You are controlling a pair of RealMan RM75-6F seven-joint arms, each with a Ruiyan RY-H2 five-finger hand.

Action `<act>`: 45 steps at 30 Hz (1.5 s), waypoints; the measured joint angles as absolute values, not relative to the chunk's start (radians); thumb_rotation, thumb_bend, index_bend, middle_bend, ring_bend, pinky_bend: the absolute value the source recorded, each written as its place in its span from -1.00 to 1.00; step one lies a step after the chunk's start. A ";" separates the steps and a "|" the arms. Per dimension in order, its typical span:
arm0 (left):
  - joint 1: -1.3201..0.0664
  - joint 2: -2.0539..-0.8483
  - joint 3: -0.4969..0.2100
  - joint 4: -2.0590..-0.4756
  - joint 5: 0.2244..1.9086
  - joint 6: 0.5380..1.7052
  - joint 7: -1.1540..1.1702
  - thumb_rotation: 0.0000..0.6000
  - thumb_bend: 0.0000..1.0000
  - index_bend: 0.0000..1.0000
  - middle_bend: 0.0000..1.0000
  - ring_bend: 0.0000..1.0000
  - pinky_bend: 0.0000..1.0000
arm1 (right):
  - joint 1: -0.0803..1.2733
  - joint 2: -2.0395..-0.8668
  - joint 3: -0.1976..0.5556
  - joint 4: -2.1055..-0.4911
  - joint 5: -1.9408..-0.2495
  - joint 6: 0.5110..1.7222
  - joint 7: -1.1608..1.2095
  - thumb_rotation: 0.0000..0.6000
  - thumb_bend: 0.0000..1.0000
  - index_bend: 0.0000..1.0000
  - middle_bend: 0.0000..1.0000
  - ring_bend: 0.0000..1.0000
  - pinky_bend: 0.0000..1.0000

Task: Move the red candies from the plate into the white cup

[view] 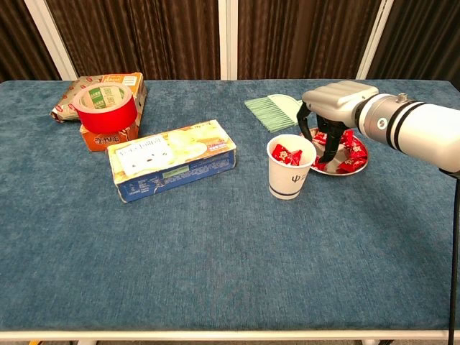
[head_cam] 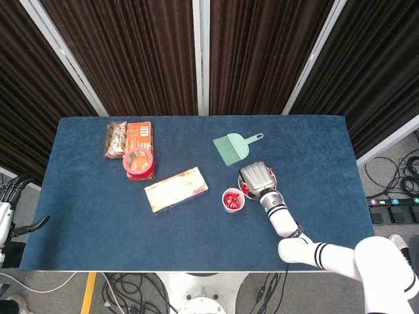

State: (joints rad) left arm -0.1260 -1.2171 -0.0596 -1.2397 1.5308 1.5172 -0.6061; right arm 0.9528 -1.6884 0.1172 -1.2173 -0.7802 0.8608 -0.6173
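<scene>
A white cup (view: 290, 167) stands upright on the blue table (view: 215, 251), just beside a small metal plate (view: 357, 164) that lies to its right in the chest view. The cup holds several red candies (view: 291, 154) in shiny wrappers, visible through its open mouth; in the head view they fill most of the opening. More red candies (view: 350, 151) lie loose on the plate, spread over its far and right parts.

The right robot hand (view: 332, 115) hangs palm down over the plate, its dark fingers (view: 329, 147) pointing down and curling toward the candies at the plate's near-left edge, close to the cup's rim. Whether the fingertips pinch a candy cannot be told: the fingers hide what lies between them. The left robot hand (head_cam: 14, 186) sits off the table's left edge in the head view, its fingers apart and holding nothing.

A green hand brush (head_cam: 234, 147) lies on the table beyond the plate. Left of the cup, a long yellow and blue box (view: 172, 158) rests at a slant. Further left, a roll of red tape (view: 106, 106) sits on an orange box (view: 122, 129), with a wrapped snack packet (head_cam: 116, 139) beside it.
</scene>
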 measured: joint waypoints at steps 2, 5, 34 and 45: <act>-0.127 -1.219 -0.060 -1.236 1.530 1.515 -0.609 -0.46 -0.82 -0.67 -0.69 -0.80 -0.59 | 0.952 -1.694 0.120 -1.210 -0.785 0.863 -0.618 1.00 -0.97 0.09 1.00 1.00 1.00; -0.128 -1.221 -0.059 -1.229 1.529 1.511 -0.615 -0.45 -0.82 -0.67 -0.69 -0.80 -0.59 | 0.950 -1.704 0.121 -1.196 -0.786 0.860 -0.619 1.00 -0.97 0.09 1.00 1.00 1.00; -0.130 -1.220 -0.061 -1.218 1.525 1.505 -0.624 -0.47 -0.82 -0.67 -0.69 -0.80 -0.59 | 0.969 -1.740 0.118 -1.109 -0.711 0.752 -0.699 1.00 -0.87 0.09 1.00 1.00 1.00; -0.129 -1.219 -0.062 -1.218 1.525 1.508 -0.627 -0.47 -0.82 -0.67 -0.69 -0.80 -0.59 | 0.994 -1.733 0.099 -1.126 -0.632 0.729 -0.757 1.00 -0.65 0.19 1.00 1.00 1.00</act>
State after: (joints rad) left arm -0.1294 -1.2187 -0.0623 -1.2175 1.5247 1.5085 -0.6272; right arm 0.9937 -1.7326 0.0993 -1.1260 -0.6315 0.7287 -0.7573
